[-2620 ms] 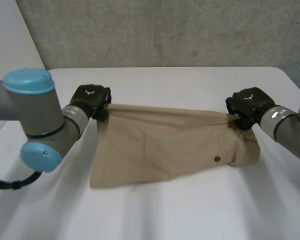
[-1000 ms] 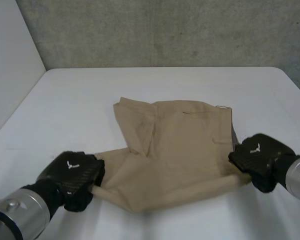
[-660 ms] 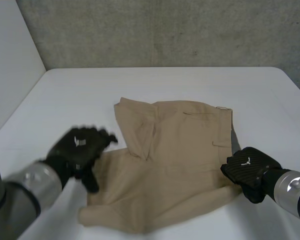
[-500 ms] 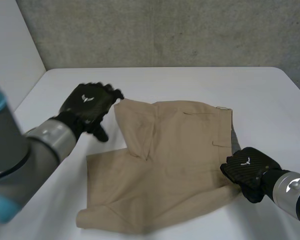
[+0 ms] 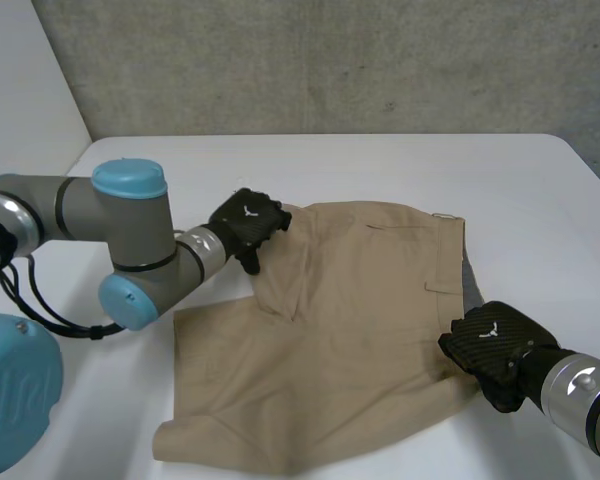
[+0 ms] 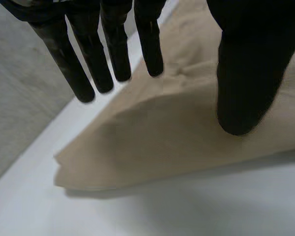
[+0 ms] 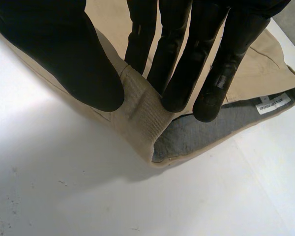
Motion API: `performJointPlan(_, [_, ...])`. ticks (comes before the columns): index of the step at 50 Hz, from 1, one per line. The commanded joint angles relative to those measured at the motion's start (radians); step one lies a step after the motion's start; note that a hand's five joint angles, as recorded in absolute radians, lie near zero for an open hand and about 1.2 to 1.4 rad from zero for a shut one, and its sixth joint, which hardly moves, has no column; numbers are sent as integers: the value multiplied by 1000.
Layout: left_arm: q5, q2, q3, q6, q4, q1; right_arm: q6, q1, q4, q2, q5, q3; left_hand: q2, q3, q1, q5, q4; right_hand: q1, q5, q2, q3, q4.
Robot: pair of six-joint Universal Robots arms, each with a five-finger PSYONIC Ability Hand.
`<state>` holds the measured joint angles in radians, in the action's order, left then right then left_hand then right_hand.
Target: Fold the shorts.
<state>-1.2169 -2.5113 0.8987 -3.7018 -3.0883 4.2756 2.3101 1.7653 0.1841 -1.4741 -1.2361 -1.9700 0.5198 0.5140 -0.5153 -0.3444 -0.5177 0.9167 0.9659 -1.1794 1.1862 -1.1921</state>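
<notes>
Tan shorts (image 5: 350, 320) in the middle of the white desk (image 5: 400, 165), lying mostly flat. One wrinkly fold running down from the far left corner. Near left part spread out wide toward the front of the desk.

Left hand (image 5: 245, 222) right at the far left corner of the shorts. Open, with fingers (image 6: 88, 69) straight and a little spread, hanging just over the cloth. Thumb well apart from them and low, close to the cloth. Hard to tell whether touching or not. No cloth pinched there.

Right hand (image 5: 492, 345) at the right edge of the shorts, on the near side. Closed on the shorts, with a thick bunch of tan cloth squeezed between thumb and fingers (image 7: 179, 73). Just past those fingertips, a bit of grey lining (image 7: 201, 132) peeking out from inside the shorts. Small white label (image 7: 271, 104) on that grey part.

Left arm (image 5: 130, 240), grey with light-blue caps, reaching in from the left side. Rough grey wall (image 5: 330, 60) behind the desk.
</notes>
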Motion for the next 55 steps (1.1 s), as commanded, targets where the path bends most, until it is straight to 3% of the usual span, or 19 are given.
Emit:
performJointPlan(1, [-3,-5,-23,-4,111,12,0,-3,-9,0,-2,-1,588,593,-592,-588,-590,480,256,-217,210,-204])
performJointPlan(3, [-12,0,-18,-7,115,15,0,-3,-11,0,0,-1,615,621,-620,-616,-617,480,256,-217,210,-204])
performJointPlan(9, [-195,100,104,-133,151,82,0,-1,-17,0,-2,3,695,701,-699,-696,-697,480,256,-217,210,-204])
performJointPlan(14, [-257,196,247,-217,152,105,2,0,-18,0,0,5,671,677,-676,-672,-674,480,256,-217,210,-204])
performJointPlan(17, [-254,224,289,-224,148,107,5,0,-20,0,1,5,639,645,-644,-640,-641,480,256,-217,210,-204])
performJointPlan(18, [-257,247,316,-224,146,105,5,0,-20,0,1,5,555,561,-559,-556,-557,480,256,-217,210,-204])
performJointPlan(19, [-260,276,341,-221,143,95,5,0,-20,0,1,5,324,330,-329,-325,-326,480,256,-217,210,-204])
performJointPlan(20, [-260,284,345,-221,143,92,5,0,-22,0,0,5,281,287,-286,-282,-283,480,256,-217,210,-204])
performJointPlan(27, [-254,339,342,-191,125,23,5,3,-28,0,0,5,219,225,-224,-220,-221,480,256,-217,210,-204])
performJointPlan(31, [-251,344,324,-118,19,-16,6,-1,-28,0,1,5,52,58,-57,-53,-54,480,256,-217,210,-204])
performJointPlan(35, [-239,330,309,-24,-115,-33,6,-1,-32,0,0,2,28,34,-33,-29,-31,480,256,-217,210,-204])
performJointPlan(38, [-181,280,263,5,-164,-36,6,0,-40,0,0,-1,31,37,-36,-32,-33,480,256,-217,210,-204])
performJointPlan(41, [-98,194,182,8,-126,-42,6,0,-40,0,0,-1,40,46,-45,-41,-42,480,256,-217,210,-204])
performJointPlan(55, [-75,-23,-56,-4,63,-33,6,-1,-58,1,-2,-3,46,52,-50,-47,-48,480,256,-217,210,-204])
